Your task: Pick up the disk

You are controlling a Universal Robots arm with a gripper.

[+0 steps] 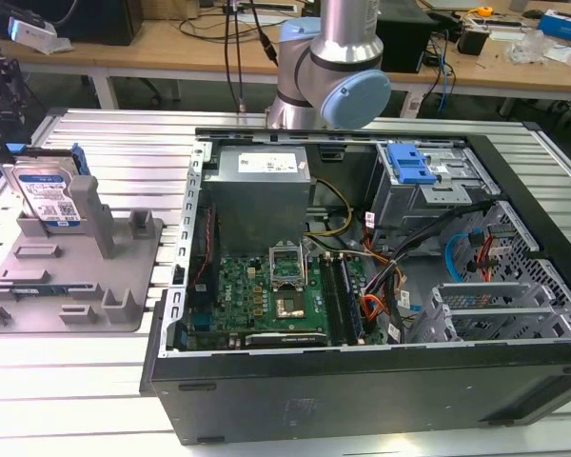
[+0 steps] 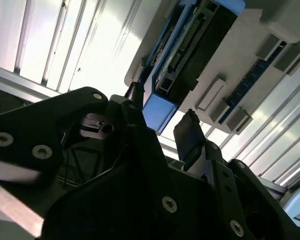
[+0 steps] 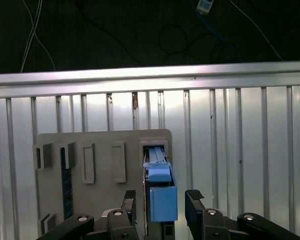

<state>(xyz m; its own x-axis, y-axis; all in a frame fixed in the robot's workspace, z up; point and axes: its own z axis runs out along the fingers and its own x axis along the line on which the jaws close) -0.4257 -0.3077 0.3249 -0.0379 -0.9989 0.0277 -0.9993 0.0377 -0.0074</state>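
Disk (image 1: 49, 195) upright in grey fixture (image 1: 86, 276), near tabletop (image 1: 95, 143) edge on the exterior view's left, jaws wide, flanking disk's blue-railed edge in both wrist views, gaps visible each side

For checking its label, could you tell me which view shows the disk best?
The exterior view: the disk stands upright in the grey fixture, label facing the camera. Both wrist views show its blue-railed edge.

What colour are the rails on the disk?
Blue. The rails on the disk show best in the first wrist view.
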